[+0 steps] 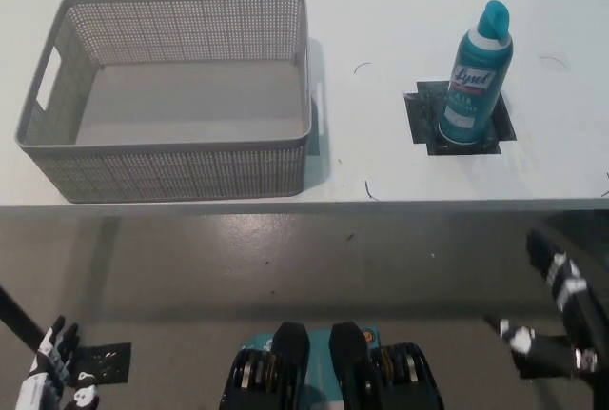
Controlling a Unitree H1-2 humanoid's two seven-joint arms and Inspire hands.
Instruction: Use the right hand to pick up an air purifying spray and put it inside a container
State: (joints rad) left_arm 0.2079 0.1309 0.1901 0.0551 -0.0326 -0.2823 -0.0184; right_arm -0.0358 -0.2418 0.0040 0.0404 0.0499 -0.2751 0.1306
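A teal Lysol air spray can [473, 80] stands upright on a black tape square [459, 123] at the right of the white table. A grey perforated basket [57, 158] sits at the table's left and has nothing in it. My black right hand [557, 334] hangs low at the bottom right, below the table's front edge and well short of the can; its fingers are not clear enough to judge. My white left hand [52, 367] rests at the bottom left corner, also below the table, only partly in view.
The white table [381, 10] ends at a front edge running across the picture's middle. Grey floor lies below it, with a black marker patch [100, 362] near the left hand. Bare table surface separates the basket from the can.
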